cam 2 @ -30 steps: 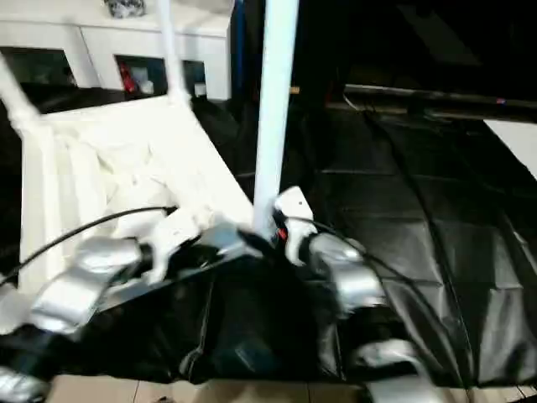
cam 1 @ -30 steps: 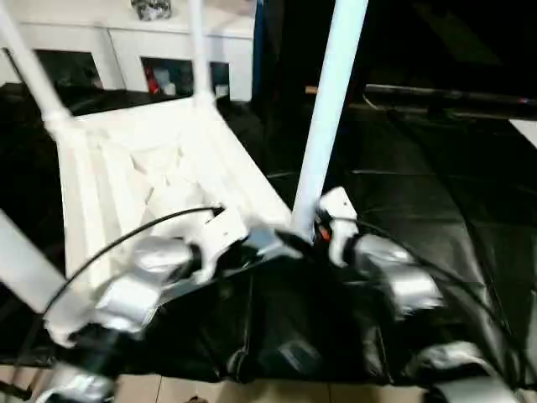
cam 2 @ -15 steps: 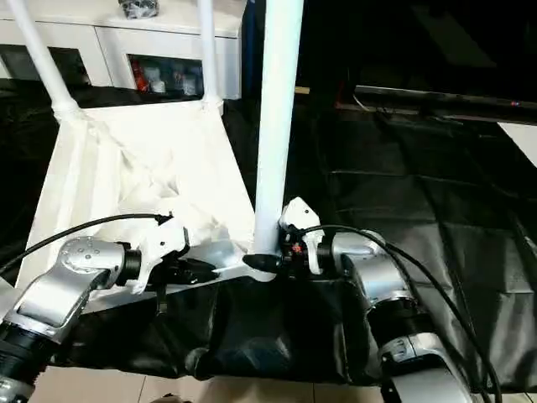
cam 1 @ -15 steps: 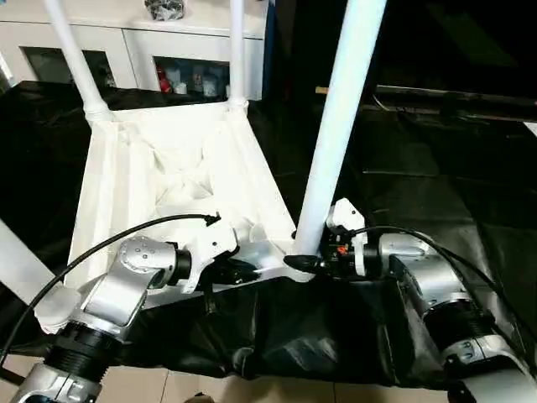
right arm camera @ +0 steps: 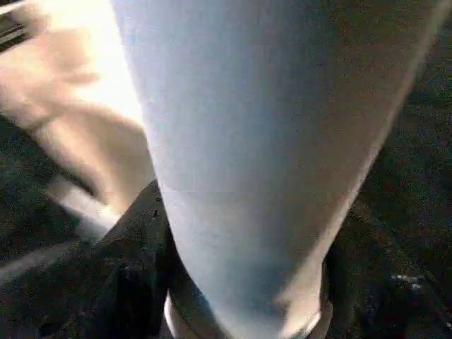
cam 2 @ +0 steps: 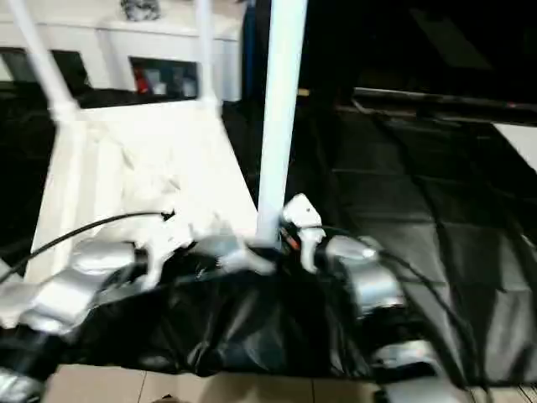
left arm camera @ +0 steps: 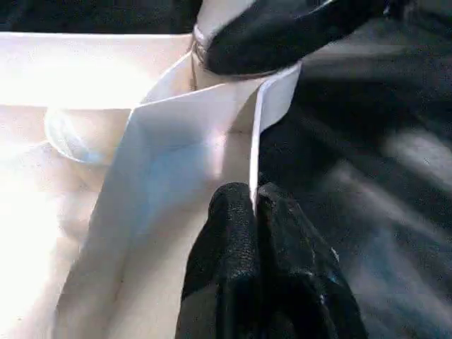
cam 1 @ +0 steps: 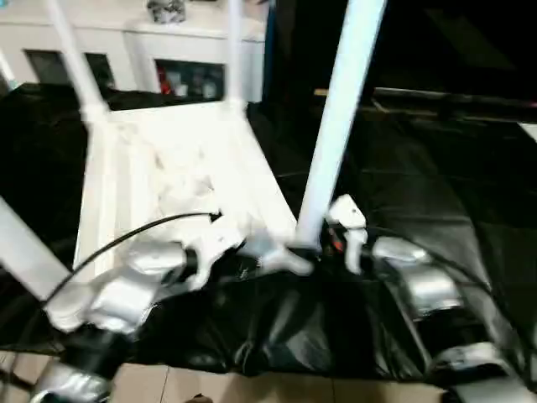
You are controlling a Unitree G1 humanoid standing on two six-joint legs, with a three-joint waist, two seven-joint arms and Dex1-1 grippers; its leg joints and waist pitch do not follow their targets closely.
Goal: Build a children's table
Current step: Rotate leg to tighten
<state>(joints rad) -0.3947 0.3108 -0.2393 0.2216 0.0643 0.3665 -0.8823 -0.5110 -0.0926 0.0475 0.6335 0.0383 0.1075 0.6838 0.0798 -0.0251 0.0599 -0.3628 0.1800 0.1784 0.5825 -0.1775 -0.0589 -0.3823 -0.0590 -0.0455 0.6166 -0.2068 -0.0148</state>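
Smooth white plastic table; glossy black cover.

Item: white tapered leg, rising close before my wrist | Fit: foot seated in round socket | Jaws: my black fingers flank it on both sides at the base | Ground: black bench cover | Adjacent: white top edge, blurred

The small all-white plastic children's table is lying on a glossy black-covered table. Behind the children's table, a white glass-door cabinet is showing red items. The robot's forearms are gleaming silver.
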